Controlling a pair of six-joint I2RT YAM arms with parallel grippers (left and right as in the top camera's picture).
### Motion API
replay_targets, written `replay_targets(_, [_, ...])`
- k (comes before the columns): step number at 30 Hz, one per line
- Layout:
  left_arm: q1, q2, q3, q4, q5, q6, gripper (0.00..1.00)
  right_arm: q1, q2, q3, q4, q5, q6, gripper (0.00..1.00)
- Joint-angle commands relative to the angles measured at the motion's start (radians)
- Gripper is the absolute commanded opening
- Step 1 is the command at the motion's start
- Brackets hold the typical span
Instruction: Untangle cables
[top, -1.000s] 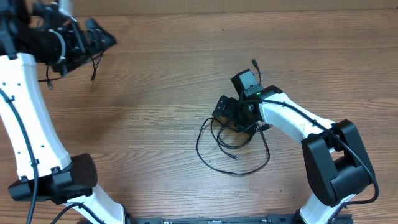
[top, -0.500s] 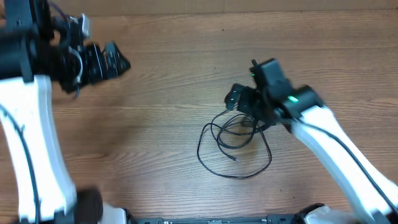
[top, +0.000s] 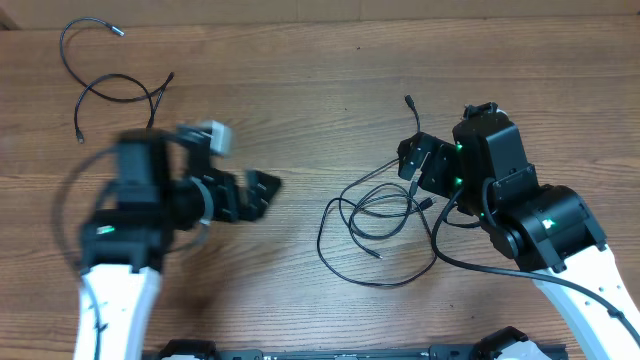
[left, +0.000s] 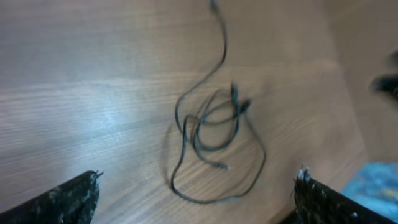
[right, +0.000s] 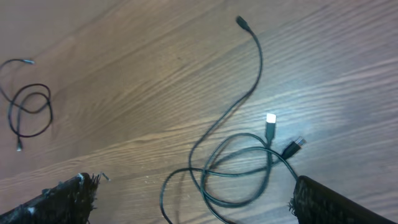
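Here, both your claws hang wide and empty: the left claw (top: 262, 192) over bare surface (top: 300, 100), the right claw (top: 422, 165) beside the central tangle (top: 378, 222). Loose cables (top: 112, 95) lie apart at far left; the tangle, by its look, is the work left.

Our left end effector (top: 264, 190) now hovers mid-counter (top: 300, 100), one cable (top: 112, 97) dropped behind; our right end effector (top: 421, 160) backs off the tangle (top: 378, 212).
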Motion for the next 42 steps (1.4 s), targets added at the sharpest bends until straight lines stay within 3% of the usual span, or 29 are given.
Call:
replay_targets(1, [-0.154, 0.014, -0.116, 0.101, -0.197, -0.148, 1.00, 0.003, -0.025, 0.012, -0.013, 0.024, 0.007, 1.00])
replay_targets(6, [-0.362, 0.117, -0.190, 0.301, -0.322, -0.224, 1.00, 0.003, -0.032, 0.012, -0.017, 0.024, 0.007, 1.00])
replay_targets(10, [-0.452, 0.253, -0.195, 0.359, -0.412, -0.272, 1.00, 0.003, -0.032, 0.012, -0.040, 0.006, 0.006, 1.00])
replay_targets(16, [-0.460, 0.450, -0.195, 0.447, -0.282, -0.310, 1.00, 0.003, -0.032, 0.012, -0.060, 0.006, 0.006, 1.00])
replay_targets(17, [-0.460, 0.472, -0.195, 0.467, -0.251, -0.307, 0.96, 0.003, -0.032, 0.012, -0.060, 0.006, 0.006, 1.00])
replay_targets(22, [-0.460, 0.572, -0.195, 0.544, -0.156, -0.256, 0.71, 0.003, -0.026, 0.011, -0.061, 0.005, 0.006, 1.00])
replay_targets(24, [-0.453, 0.585, -0.195, 0.533, -0.157, -0.240, 0.25, 0.003, -0.017, 0.011, -0.068, 0.005, 0.006, 1.00])
replay_targets(26, [-0.442, 0.580, -0.192, 0.518, -0.157, -0.222, 0.04, 0.003, -0.010, 0.011, -0.078, 0.006, 0.006, 1.00])
replay_targets(29, [-0.401, 0.557, -0.169, 0.482, -0.156, -0.204, 0.04, 0.003, 0.011, 0.011, -0.087, 0.005, 0.006, 1.00])
replay_targets(36, [-0.267, 0.424, 0.001, 0.230, -0.064, -0.131, 0.04, 0.004, 0.115, 0.000, -0.110, -0.050, -0.001, 1.00])
replay_targets(42, [-0.247, 0.303, 0.047, 0.216, 0.074, -0.098, 0.04, 0.006, 0.231, -0.055, -0.054, -0.179, -0.003, 1.00])
